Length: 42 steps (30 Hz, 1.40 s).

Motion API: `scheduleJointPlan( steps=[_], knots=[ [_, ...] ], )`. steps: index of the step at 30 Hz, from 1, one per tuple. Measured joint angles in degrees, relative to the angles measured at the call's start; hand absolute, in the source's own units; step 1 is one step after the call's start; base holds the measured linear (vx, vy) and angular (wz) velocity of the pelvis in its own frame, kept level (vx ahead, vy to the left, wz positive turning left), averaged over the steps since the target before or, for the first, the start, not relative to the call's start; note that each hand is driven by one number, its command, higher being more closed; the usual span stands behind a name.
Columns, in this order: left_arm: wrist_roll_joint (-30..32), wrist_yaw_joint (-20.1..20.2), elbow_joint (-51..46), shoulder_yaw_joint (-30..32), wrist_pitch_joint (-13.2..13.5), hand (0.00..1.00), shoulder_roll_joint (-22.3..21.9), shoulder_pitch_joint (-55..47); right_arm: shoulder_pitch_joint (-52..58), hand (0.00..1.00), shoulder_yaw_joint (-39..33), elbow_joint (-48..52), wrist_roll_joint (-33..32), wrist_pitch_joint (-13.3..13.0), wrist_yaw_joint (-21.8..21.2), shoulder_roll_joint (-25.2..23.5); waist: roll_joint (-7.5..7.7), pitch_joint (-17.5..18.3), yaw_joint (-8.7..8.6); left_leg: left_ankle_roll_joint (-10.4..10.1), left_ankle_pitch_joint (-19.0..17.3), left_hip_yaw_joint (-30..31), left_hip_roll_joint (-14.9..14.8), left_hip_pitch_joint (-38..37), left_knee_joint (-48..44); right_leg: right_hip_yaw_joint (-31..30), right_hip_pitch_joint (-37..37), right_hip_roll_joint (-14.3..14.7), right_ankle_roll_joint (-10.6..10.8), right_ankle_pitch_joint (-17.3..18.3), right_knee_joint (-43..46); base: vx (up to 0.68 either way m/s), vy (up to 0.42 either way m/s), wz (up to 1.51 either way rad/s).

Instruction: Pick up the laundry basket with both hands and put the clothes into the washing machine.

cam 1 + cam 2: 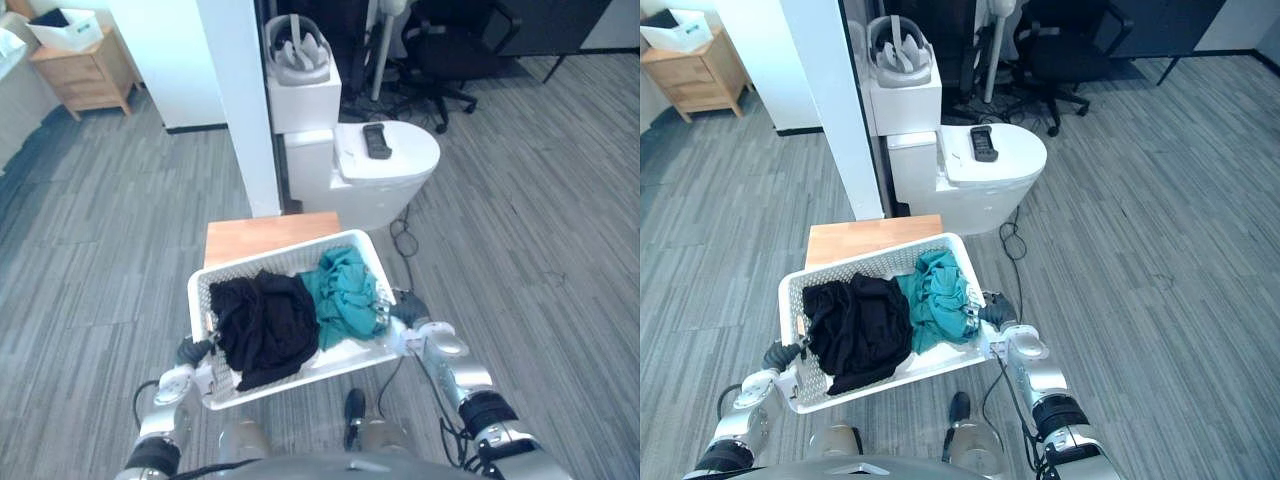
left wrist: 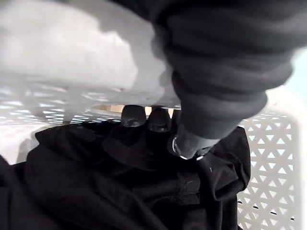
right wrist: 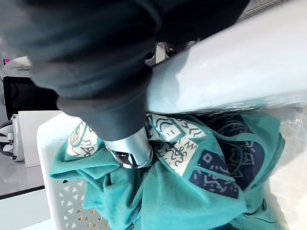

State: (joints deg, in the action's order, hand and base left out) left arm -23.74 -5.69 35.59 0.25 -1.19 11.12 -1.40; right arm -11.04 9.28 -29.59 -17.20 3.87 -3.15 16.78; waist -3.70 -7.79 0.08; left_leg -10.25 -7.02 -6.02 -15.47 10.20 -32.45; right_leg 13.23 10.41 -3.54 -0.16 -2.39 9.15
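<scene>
The left robot hand (image 1: 192, 350) curls over one end rim of the white laundry basket (image 1: 290, 256), and the right robot hand (image 1: 408, 306) hooks over the other. Inside lie black clothes (image 1: 262, 325) and teal clothes (image 1: 345, 290). The basket sits at the wooden bench's (image 1: 260, 235) near edge.

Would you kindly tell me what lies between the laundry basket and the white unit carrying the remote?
A wooden tabletop, its near edge hidden behind the laundry basket; both eye views show it.

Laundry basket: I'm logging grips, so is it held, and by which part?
The laundry basket is held by its rim: left hand beside the black clothes, right hand beside the teal clothes.
</scene>
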Motion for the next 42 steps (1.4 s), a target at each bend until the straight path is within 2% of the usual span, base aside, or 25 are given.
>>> scheduleJointPlan(
  steps=[2, 3, 6, 8, 9, 10, 12, 14, 16, 19, 20, 21, 22, 23, 25, 26, 27, 28, 29, 30, 33, 34, 36, 38, 42],
  knots=[
    [-0.08, 0.00, 0.02, -0.17, 0.04, 1.00, -1.34, -1.48, 0.37, 1.00, -0.52, -0.02, 0.30, -0.02, 0.16, 0.09, -1.94, 0.26, 1.15, -0.42, -2.11, 1.51, 1.11, -0.05, -15.67, -1.04, -0.41, 1.25, -0.41, -0.08, 0.85, -0.09, 0.040, -0.29],
    [-0.25, 0.07, 0.02, -0.18, 0.05, 1.00, -1.31, -1.79, 0.41, 1.00, -0.55, -0.02, 0.35, -0.02, 0.16, -0.08, -2.65, 0.68, 0.88, -0.35, -2.80, 1.39, 1.49, -1.22, -15.59, -1.18, -0.39, 1.73, -0.52, -0.16, 0.95, -0.07, 0.039, -0.20],
    [-0.84, 0.05, -0.04, 0.23, 0.15, 1.00, -1.12, -2.04, 0.61, 1.00, -0.64, -0.02, 0.35, -0.21, 0.58, -1.11, -2.87, 0.96, -0.14, -0.79, -10.32, 3.56, 3.18, -7.18, -6.26, -1.35, 0.52, 2.30, -0.37, -1.14, 1.42, -0.10, 0.057, -0.08],
    [-0.88, 0.07, -0.29, 0.09, 0.15, 1.00, -1.22, -2.04, 0.61, 1.00, -1.28, 0.35, 0.53, -0.56, 0.59, -1.39, -2.64, 1.26, -0.58, 0.65, -14.48, 4.76, 4.60, -8.96, 0.78, -1.98, 2.96, 1.97, 0.60, -2.35, 1.81, -0.16, 0.113, -0.12],
    [-0.89, 0.05, -0.63, -0.06, 0.15, 1.00, -1.26, -1.91, 0.65, 1.00, -1.76, 0.97, 0.90, -0.57, 0.63, -1.57, -2.62, 1.25, -1.25, 2.43, -16.58, 4.46, 5.09, -9.50, 5.04, -2.25, 4.58, 1.65, 1.01, -3.62, 1.69, -0.29, 0.195, -0.15],
    [-0.88, -0.14, -0.81, -0.12, 0.13, 1.00, -0.78, -1.44, 0.99, 1.00, -2.88, 1.18, 1.14, -0.56, 0.67, -2.38, -0.24, 0.17, -1.01, 3.83, -16.17, 3.69, 7.28, -9.24, 6.29, -3.83, 5.64, -0.02, 1.27, -5.86, 1.25, -0.31, 0.186, -0.16],
    [-0.84, -0.36, -0.72, -0.39, 0.00, 1.00, -0.64, -1.64, 2.45, 1.00, -3.86, 1.70, 1.21, -0.56, 0.67, -3.03, 1.12, 0.02, -1.04, 4.83, -15.64, 3.37, 9.51, -8.60, 6.31, -4.89, 5.60, -1.69, 1.94, -8.40, -0.72, -0.30, 0.149, -0.08],
    [-0.70, -0.35, -1.07, -2.01, -0.03, 1.00, -0.38, -1.63, 4.41, 1.00, -5.13, 1.79, 1.51, -0.56, 0.65, -2.86, 2.52, -0.12, -1.36, 6.79, -14.57, 2.99, 13.13, -7.01, 5.78, -6.42, 5.58, -4.57, 3.91, -10.66, -3.68, -0.27, 0.156, 0.09],
    [-0.03, -0.35, -1.20, -2.62, -0.03, 1.00, -0.33, -1.55, 5.64, 1.00, -5.62, 2.23, 1.88, -0.56, 0.68, -2.84, 2.99, -0.41, -1.59, 7.97, -13.87, 2.34, 14.76, -5.74, 5.47, -8.15, 5.62, -5.34, 5.61, -9.72, -6.41, -0.21, 0.123, -0.07],
    [1.45, -0.34, -1.26, -2.50, -0.02, 1.00, 0.60, -1.55, 6.67, 1.00, -5.68, 3.43, 3.55, -0.54, 0.66, -4.12, 4.66, -1.49, -1.49, 9.87, -12.05, -0.31, 15.90, -5.34, 7.75, -10.06, 5.81, -5.80, 11.88, -4.03, -10.04, -0.18, 0.111, -0.39],
    [1.62, -0.34, -1.29, -2.13, -0.02, 1.00, 0.72, -1.56, 6.66, 1.00, -5.88, 3.42, 4.36, -0.51, 0.67, -4.87, 5.36, -2.28, -1.21, 11.11, -10.59, -2.52, 15.29, -6.19, 9.73, -8.64, 6.15, -6.10, 10.79, -2.80, -10.10, -0.21, 0.081, -0.75],
    [1.66, -0.35, -1.28, -1.51, -0.02, 1.00, 1.07, -1.58, 6.68, 1.00, -5.81, 3.34, 4.83, -0.51, 0.67, -5.36, 5.79, -2.65, -0.87, 10.83, -9.44, -4.71, 14.26, -6.48, 10.37, -5.00, 7.27, -5.94, 7.93, -4.57, -6.02, -0.19, 0.070, -0.85],
    [1.78, -0.35, -1.32, -1.32, -0.02, 1.00, 1.46, -1.54, 6.66, 1.00, -5.31, 3.34, 5.39, -0.47, 0.67, -5.54, 6.21, -2.60, -0.40, 10.64, -8.90, -6.32, 13.66, -6.23, 10.52, -1.90, 8.43, -6.17, 5.80, -3.78, 0.02, -0.11, 0.027, -0.81],
    [2.09, -0.35, -1.67, -1.15, -0.03, 1.00, 1.69, -1.55, 6.64, 1.00, -5.10, 3.34, 5.77, -0.47, 0.71, -6.09, 6.75, -2.45, -0.07, 10.86, -8.91, -8.58, 13.15, -5.33, 9.19, 1.54, 9.77, -7.55, 1.58, -2.91, 11.59, -0.06, 0.014, -0.62],
    [2.16, -0.46, -3.47, 0.07, -0.08, 1.00, 1.58, -1.97, 6.42, 1.00, -5.11, 3.06, 5.99, -0.39, 0.81, -6.35, 7.57, -2.86, -1.07, 10.35, -9.90, -9.58, 13.84, -5.21, 7.40, 3.04, 10.79, -7.66, 2.18, -3.21, 13.46, -0.07, 0.044, -0.64],
    [2.19, -0.56, -3.80, 1.52, -0.06, 1.00, 0.38, -2.31, 5.14, 1.00, -4.85, 2.86, 6.06, -0.29, 0.82, -6.23, 6.90, -2.72, 0.02, 11.47, -7.82, -12.06, 12.31, -6.19, 11.30, 0.08, 9.49, -5.19, 5.13, -6.09, 8.12, -0.17, 0.013, -1.19],
    [2.60, -0.55, -4.89, 2.25, -0.02, 1.00, -0.37, -3.06, 4.56, 1.00, -4.58, 2.85, 6.07, -0.18, 0.85, -6.00, 6.40, -3.02, -0.19, 11.18, -6.20, -15.66, 11.37, -8.42, 14.49, 1.51, 10.19, -6.05, 0.15, 1.29, 20.33, -0.20, -0.015, -1.22],
    [2.62, -0.55, -6.36, 2.16, -0.02, 1.00, -0.27, -4.14, 4.68, 1.00, -4.35, 2.69, 6.05, -0.22, 0.84, -6.01, 6.60, -2.92, -0.53, 11.04, -5.31, -16.39, 11.32, -10.17, 16.13, 2.79, 8.49, -7.69, 0.37, 7.06, 28.50, -0.09, -0.050, -0.82],
    [2.62, -0.54, -7.01, 2.14, -0.02, 1.00, -0.24, -4.70, 4.68, 1.00, -4.10, 2.35, 6.06, -0.24, 0.81, -5.97, 6.55, -2.94, -0.63, 10.97, -4.96, -17.27, 11.20, -10.82, 16.76, 3.47, 6.91, -8.58, 1.13, 9.71, 31.05, -0.09, -0.068, -0.89],
    [2.62, -0.61, -7.73, 2.40, -0.02, 1.00, -0.24, -5.66, 3.88, 1.00, -2.98, 1.29, 6.00, -0.26, 0.74, -5.22, 7.26, -1.97, 0.44, 10.74, -4.72, -20.66, 10.50, -10.94, 17.00, 4.20, 3.02, -10.41, 2.20, 14.02, 30.10, -0.09, -0.093, -0.96],
    [2.55, -1.17, -7.77, 2.58, -0.03, 1.00, -0.44, -6.12, 2.76, 1.00, -2.28, 1.22, 5.98, -0.30, 0.73, -5.00, 7.42, -0.85, 1.12, 9.69, -4.15, -25.03, 8.63, -9.52, 16.50, 7.68, 0.21, -11.02, 1.79, 17.30, 21.23, -0.10, -0.110, -1.09],
    [2.56, -1.25, -7.74, 2.49, -0.07, 1.00, -1.37, -6.25, 2.63, 1.00, -2.30, 0.88, 6.00, -0.30, 0.76, -4.32, 4.93, -0.23, 1.08, 8.48, -3.01, -26.14, 7.05, -8.53, 17.42, 6.94, -0.13, -6.42, 1.75, 14.09, 13.63, -0.05, -0.078, -0.87],
    [2.59, -1.23, -7.50, 2.05, -0.07, 1.00, -2.34, -6.37, 2.84, 1.00, -2.18, 0.24, 6.01, -0.23, 0.72, -2.69, 2.94, 0.89, 1.15, 8.03, -0.39, -27.15, 6.26, -8.53, 20.96, 4.39, -0.99, -2.38, 1.54, 9.46, 6.24, -0.04, -0.104, -0.94],
    [2.60, -1.21, -6.56, 0.65, -0.07, 1.00, -2.35, -5.80, 3.05, 1.00, -2.71, -0.12, 5.98, -0.22, 0.74, -2.13, 2.30, 1.30, 0.28, 7.22, 1.39, -28.14, 5.66, -9.32, 23.87, 1.66, -1.35, 0.51, -0.11, 4.63, 0.43, -0.03, -0.106, -0.88],
    [2.64, -1.17, -3.02, -1.49, -0.07, 1.00, -2.17, -2.49, 4.96, 1.00, -5.20, 0.05, 5.49, -0.24, 0.92, -2.15, 2.39, 1.33, -1.03, 6.74, 1.75, -30.30, 4.32, -10.31, 22.91, -1.25, -2.31, 2.17, -0.60, 2.63, -2.55, -0.08, -0.048, -0.39]
  ],
)
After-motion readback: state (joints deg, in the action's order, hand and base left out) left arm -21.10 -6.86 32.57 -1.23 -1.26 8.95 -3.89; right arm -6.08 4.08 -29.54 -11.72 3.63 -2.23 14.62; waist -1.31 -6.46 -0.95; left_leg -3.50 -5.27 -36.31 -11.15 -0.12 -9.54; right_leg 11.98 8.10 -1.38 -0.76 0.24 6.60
